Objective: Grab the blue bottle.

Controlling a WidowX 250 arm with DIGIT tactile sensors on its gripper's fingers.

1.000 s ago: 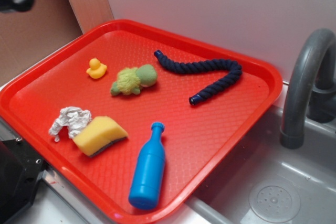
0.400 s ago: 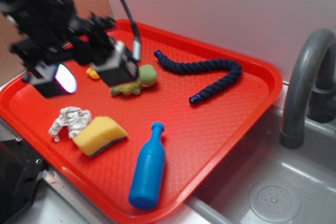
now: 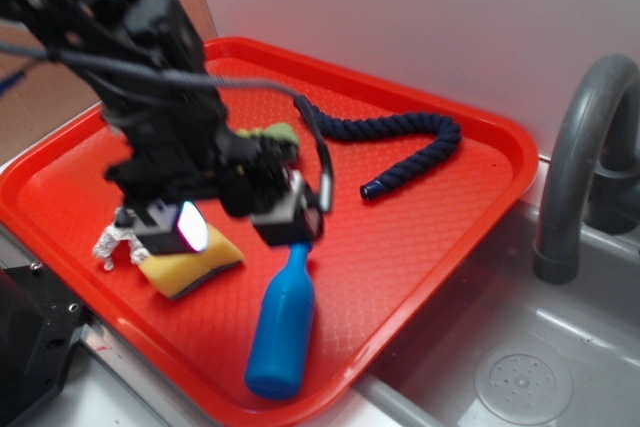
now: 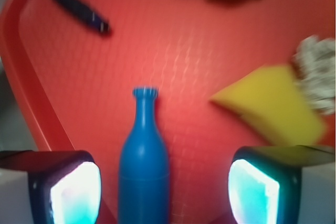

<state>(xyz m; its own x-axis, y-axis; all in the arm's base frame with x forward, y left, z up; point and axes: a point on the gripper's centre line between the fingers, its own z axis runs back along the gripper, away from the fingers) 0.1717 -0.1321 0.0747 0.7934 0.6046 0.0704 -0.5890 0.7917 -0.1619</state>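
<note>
The blue bottle (image 3: 281, 333) lies on the red tray (image 3: 430, 237) near its front edge, neck pointing toward the back. My gripper (image 3: 234, 226) hangs open over the bottle's neck end. The arm hides the bottle's mouth in the exterior view. In the wrist view the bottle (image 4: 143, 166) stands lengthwise between the two glowing pads (image 4: 76, 192), closer to the left one, with clear gaps on both sides. The gripper (image 4: 165, 192) holds nothing.
A yellow sponge (image 3: 190, 269) and crumpled foil (image 3: 108, 245) lie just left of the bottle. A navy rope (image 3: 400, 137) and a green plush toy (image 3: 278, 132) lie farther back. The grey faucet (image 3: 580, 167) and sink (image 3: 520, 367) are to the right.
The arm came in from the upper left and swept down and right across the tray, and is still moving over the bottle's neck. Nothing on the tray has moved.
</note>
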